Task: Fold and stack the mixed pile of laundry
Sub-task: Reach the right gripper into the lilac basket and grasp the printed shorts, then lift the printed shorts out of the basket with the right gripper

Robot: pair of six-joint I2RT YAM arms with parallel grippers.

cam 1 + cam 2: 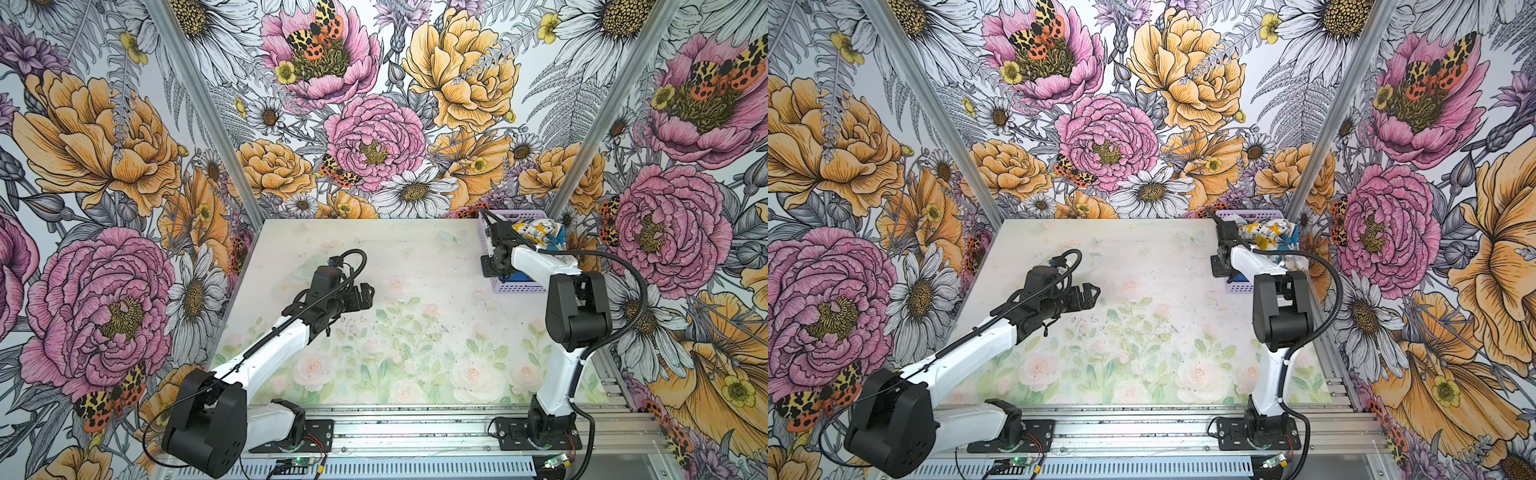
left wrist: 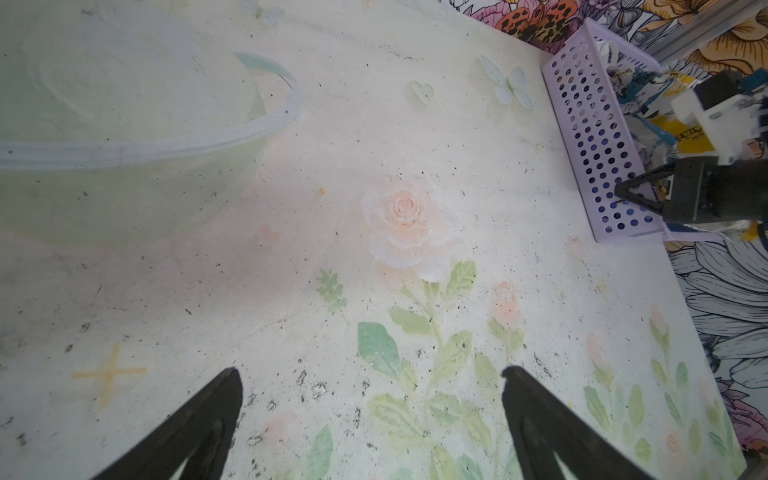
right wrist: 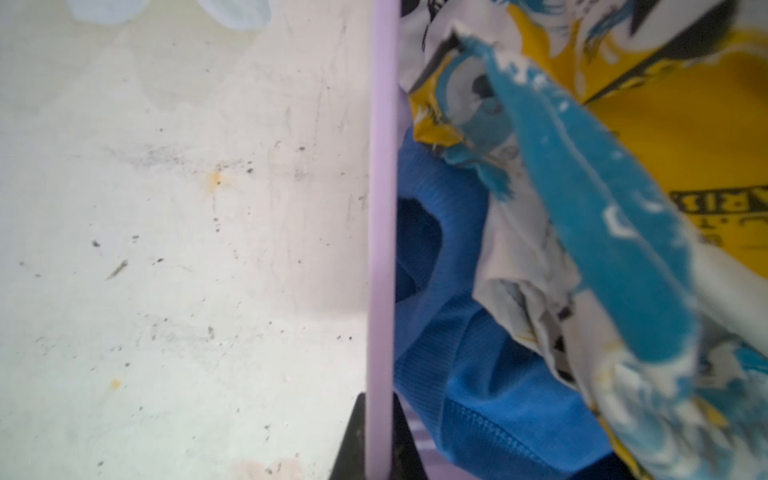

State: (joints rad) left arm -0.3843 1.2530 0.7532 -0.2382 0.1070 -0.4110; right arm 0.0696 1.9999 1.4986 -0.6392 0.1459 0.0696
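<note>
The table [image 1: 415, 266], printed with pale roses and speckled with dark flecks, spreads beneath the left gripper [image 2: 370, 376]. A lavender perforated basket [image 1: 519, 286] stands on it at the right gripper [image 3: 379, 415], rim pinched between the jaws.

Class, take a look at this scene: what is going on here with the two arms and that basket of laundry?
The right tool is shut on the side wall of the lavender basket, which stands at the far right corner of the table. The white printed garment and the blue T-shirt both lie crumpled inside it, so nothing is folded or stacked yet. The left tool hangs open above the middle of the table, holding nothing.
</note>
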